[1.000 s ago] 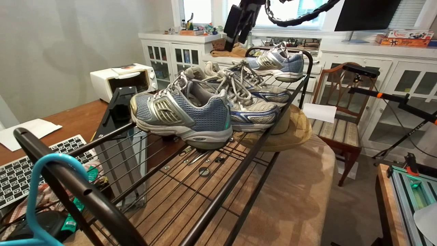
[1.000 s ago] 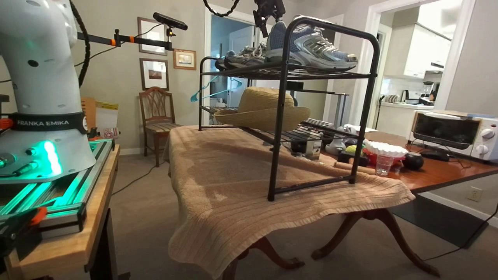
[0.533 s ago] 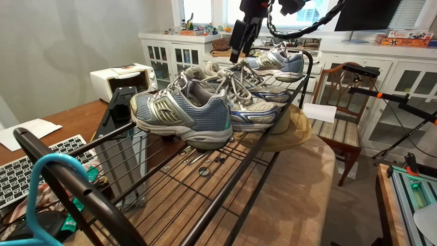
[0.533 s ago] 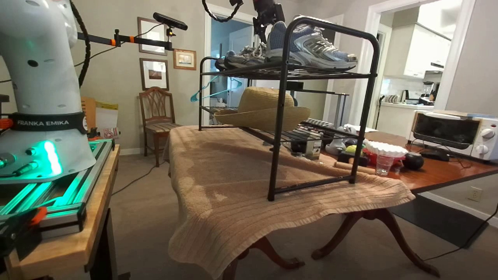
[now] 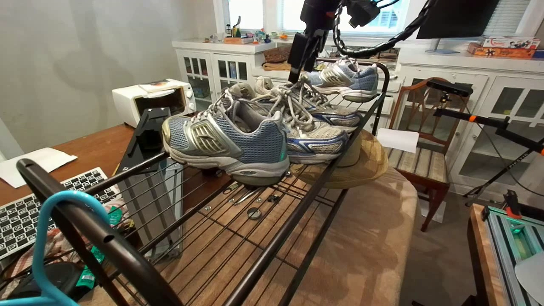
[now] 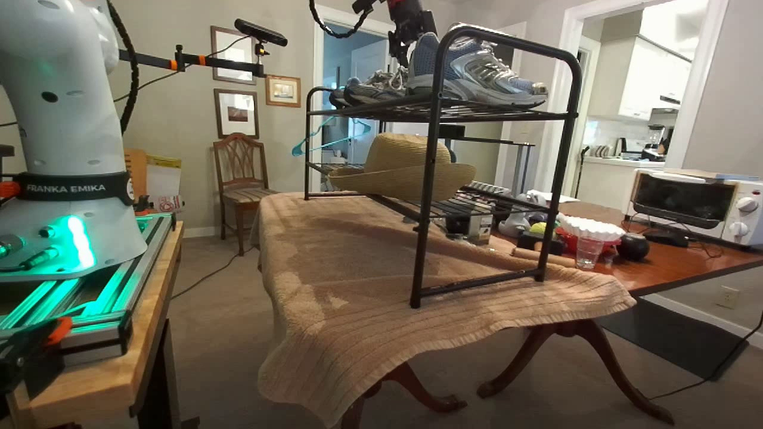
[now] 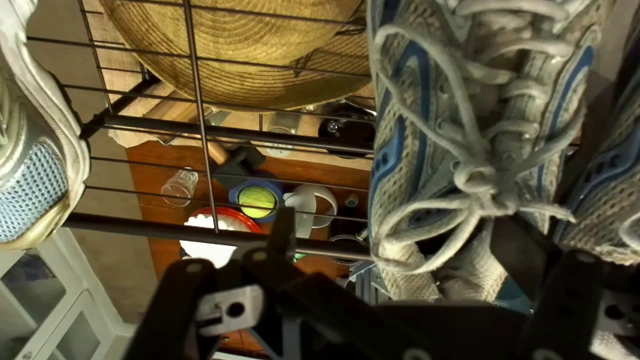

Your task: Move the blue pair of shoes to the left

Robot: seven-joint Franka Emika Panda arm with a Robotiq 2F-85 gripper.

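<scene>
The blue pair of shoes, grey mesh sneakers with dark blue panels and pale laces, stands mid-shelf on the rack: nearer shoe (image 5: 316,140), farther shoe (image 5: 335,114). In the wrist view the farther shoe (image 7: 445,135) lies between the fingers, and its mate (image 7: 607,175) is at the right edge. My gripper (image 7: 402,237) is open with nothing held. One finger is left of the shoe; the other covers part of its collar. In an exterior view the fingertips (image 5: 301,71) are just above the shoe; contact cannot be told. Light-blue and silver sneakers (image 5: 229,140) (image 5: 340,78) flank the pair.
The black wire rack (image 6: 501,113) stands on a towel-covered table (image 6: 346,250). A straw hat (image 6: 411,164) sits on its lower shelf. A teal hanger (image 5: 42,238) hangs on one end frame. A glass (image 6: 589,253) and toaster oven (image 6: 691,202) stand beyond.
My gripper has come down toward the middle shoes, moving slightly right in an exterior view. Its fingertips are now close above the laces. The shoes have not moved.
</scene>
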